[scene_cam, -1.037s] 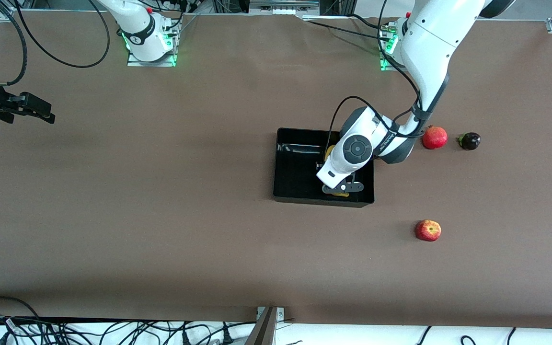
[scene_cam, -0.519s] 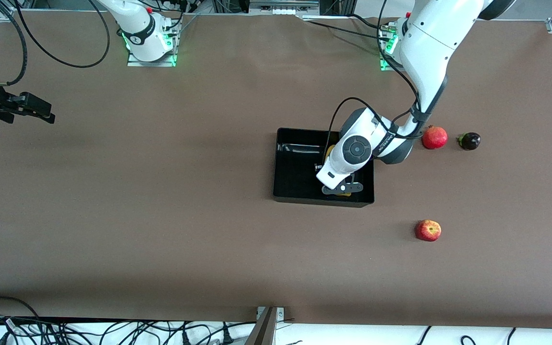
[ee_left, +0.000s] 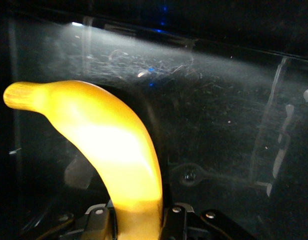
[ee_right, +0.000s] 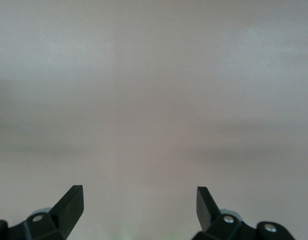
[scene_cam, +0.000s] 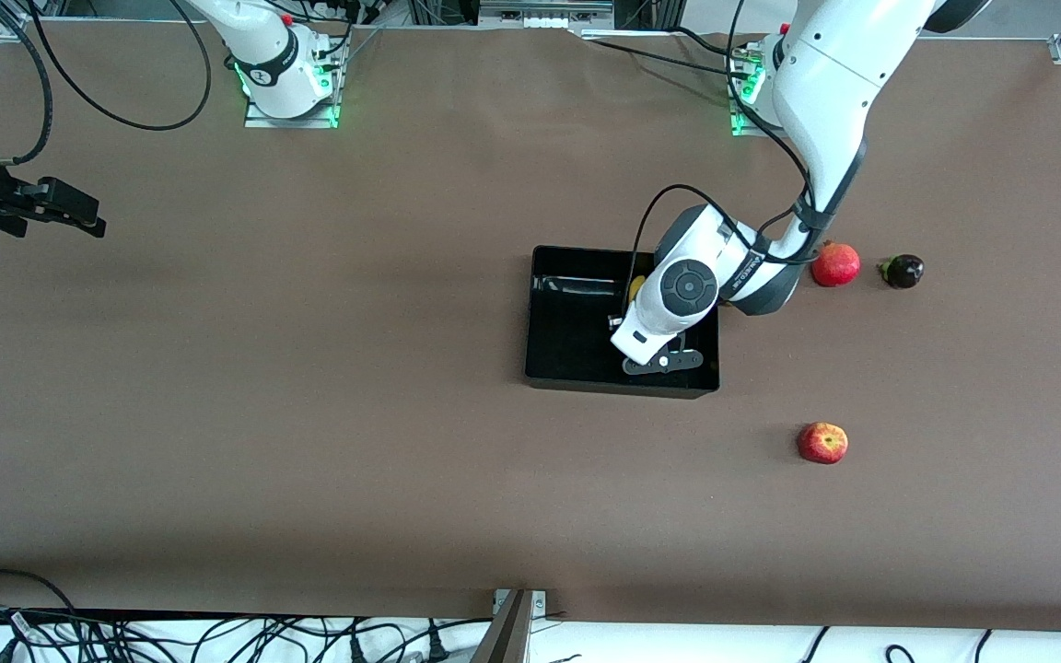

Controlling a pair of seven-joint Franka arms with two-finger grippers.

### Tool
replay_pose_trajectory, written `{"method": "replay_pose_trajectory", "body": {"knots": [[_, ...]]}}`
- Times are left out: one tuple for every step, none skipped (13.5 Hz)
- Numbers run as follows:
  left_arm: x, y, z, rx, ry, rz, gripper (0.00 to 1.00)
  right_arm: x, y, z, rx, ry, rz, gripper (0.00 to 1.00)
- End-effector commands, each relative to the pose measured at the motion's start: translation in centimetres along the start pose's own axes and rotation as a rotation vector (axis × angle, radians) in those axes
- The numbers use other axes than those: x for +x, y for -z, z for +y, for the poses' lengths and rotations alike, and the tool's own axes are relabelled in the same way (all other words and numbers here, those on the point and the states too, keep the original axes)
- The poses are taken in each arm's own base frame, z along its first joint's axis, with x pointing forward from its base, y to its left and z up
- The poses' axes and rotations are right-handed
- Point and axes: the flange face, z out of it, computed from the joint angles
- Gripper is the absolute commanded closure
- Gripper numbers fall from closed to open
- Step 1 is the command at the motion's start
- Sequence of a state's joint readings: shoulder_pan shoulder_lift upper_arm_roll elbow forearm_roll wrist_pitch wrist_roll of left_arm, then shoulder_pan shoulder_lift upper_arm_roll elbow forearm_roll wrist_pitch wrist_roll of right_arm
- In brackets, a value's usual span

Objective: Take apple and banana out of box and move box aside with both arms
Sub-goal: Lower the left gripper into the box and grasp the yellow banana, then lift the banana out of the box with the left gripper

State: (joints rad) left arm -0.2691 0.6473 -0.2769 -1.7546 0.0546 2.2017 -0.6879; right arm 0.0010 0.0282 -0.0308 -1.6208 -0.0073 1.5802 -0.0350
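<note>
The black box (scene_cam: 573,324) lies mid-table. My left gripper (scene_cam: 662,362) is low inside it, near the rim nearest the front camera, and is shut on the yellow banana (ee_left: 119,150). Only a bit of the banana (scene_cam: 636,287) shows past the wrist in the front view. In the left wrist view the gripper (ee_left: 139,220) has a finger on each side of the banana, over the box's glossy floor (ee_left: 228,115). The red-yellow apple (scene_cam: 822,443) lies on the table nearer the front camera than the box, toward the left arm's end. My right gripper (scene_cam: 93,224) is open and empty, and that arm waits over the right arm's end of the table.
A round red pomegranate (scene_cam: 835,264) and a small dark purple fruit (scene_cam: 903,271) lie beside the box toward the left arm's end. The right wrist view shows only bare brown table (ee_right: 154,100) between the open fingers (ee_right: 71,202).
The left gripper has closed on the banana inside the box. The yellow banana end that showed under its fingers is now hidden. The right arm has not moved.
</note>
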Motion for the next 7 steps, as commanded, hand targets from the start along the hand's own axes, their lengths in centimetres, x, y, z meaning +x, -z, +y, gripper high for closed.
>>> {"method": "replay_pose_trajectory", "body": {"knots": [[-0.6, 5.8, 0.1, 0.015, 0.017, -0.038, 1.00, -0.1, 0.4, 0.1, 0.019, -0.014, -0.003, 0.00], [-0.6, 8.1, 0.3, 0.005, 0.026, -0.059, 1.00, -0.1, 0.4, 0.1, 0.019, -0.014, -0.003, 0.00], [-0.4, 9.8, 0.1, 0.008, 0.027, -0.070, 1.00, -0.1, 0.4, 0.1, 0.019, -0.014, -0.003, 0.00], [0.0, 11.4, -0.7, 0.015, 0.034, -0.080, 1.00, -0.1, 0.4, 0.1, 0.019, -0.014, -0.003, 0.00], [0.3, 12.7, -1.4, 0.023, 0.032, -0.089, 1.00, -0.1, 0.4, 0.1, 0.019, -0.014, -0.003, 0.00], [0.7, 14.3, -2.6, 0.023, 0.011, -0.097, 1.00, -0.1, 0.3, 0.1, 0.019, -0.014, -0.004, 0.00], [1.1, 15.9, -4.0, 0.025, -0.008, -0.100, 1.00, -0.1, 0.4, 0.2, 0.019, -0.016, -0.001, 0.00]]}}
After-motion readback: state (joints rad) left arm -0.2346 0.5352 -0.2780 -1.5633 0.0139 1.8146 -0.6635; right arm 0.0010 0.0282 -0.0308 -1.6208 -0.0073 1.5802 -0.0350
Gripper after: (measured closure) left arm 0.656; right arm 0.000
